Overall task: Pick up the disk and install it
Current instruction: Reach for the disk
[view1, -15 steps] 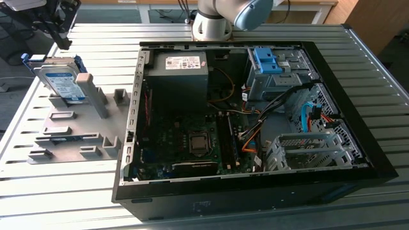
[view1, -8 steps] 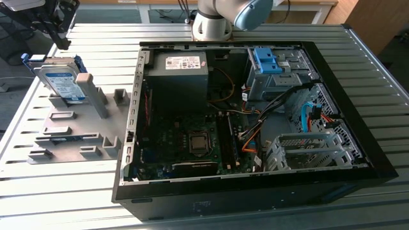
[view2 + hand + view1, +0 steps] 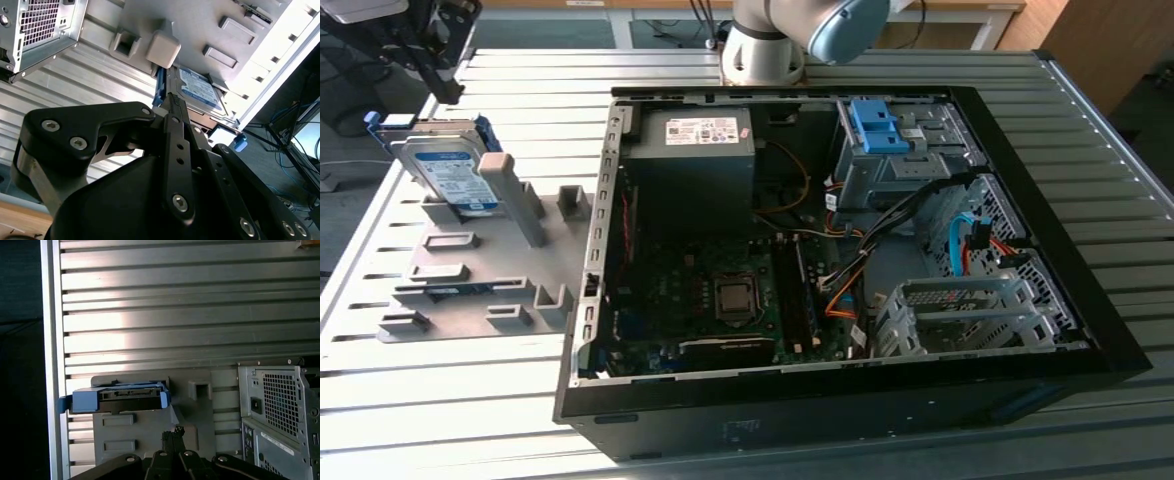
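Disk (image 3: 450, 172): one, upright in grey holder (image 3: 507, 262).

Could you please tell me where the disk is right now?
The disk stands upright in the grey fixture plate on the exterior view's left, beside the open computer case.

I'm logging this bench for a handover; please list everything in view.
table: one, silver slatted metal, beneath all
fixture plate: one, grey, on the table at the exterior view's left
disk: one, silver-grey in a blue carrier, standing in the fixture plate
computer case: one, black, open, lying on the table
power supply box: one, dark grey with white sticker, inside the case
bracket: one, blue, at the case's drive bay
drive cage: one, silver, inside the case
motherboard: one, dark, case floor
robot arm: one, grey and light blue, behind the case
pincer: one, black, near the disk, apart from it
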Controlling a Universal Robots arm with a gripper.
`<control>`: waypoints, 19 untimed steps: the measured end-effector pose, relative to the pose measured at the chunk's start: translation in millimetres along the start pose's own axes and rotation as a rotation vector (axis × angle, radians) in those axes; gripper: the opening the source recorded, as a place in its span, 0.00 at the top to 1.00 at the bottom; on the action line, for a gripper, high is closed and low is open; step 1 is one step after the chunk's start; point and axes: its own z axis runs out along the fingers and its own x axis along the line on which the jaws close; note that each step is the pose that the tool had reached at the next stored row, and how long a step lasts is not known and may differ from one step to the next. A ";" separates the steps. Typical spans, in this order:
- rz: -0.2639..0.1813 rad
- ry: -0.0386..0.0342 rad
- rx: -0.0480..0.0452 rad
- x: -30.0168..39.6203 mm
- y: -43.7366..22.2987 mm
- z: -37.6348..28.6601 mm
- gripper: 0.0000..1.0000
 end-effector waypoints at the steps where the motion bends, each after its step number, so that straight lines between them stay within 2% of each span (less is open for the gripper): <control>1: 0.000 0.0000 0.0000 0.4 0.0 0.1 0.89; 11: 0.000 0.0003 0.0000 5.7 -0.1 0.6 0.89; 14: 0.000 0.0011 0.0001 11.2 1.2 0.9 0.89; 19: 0.000 0.0018 0.0002 26.8 5.6 1.8 0.89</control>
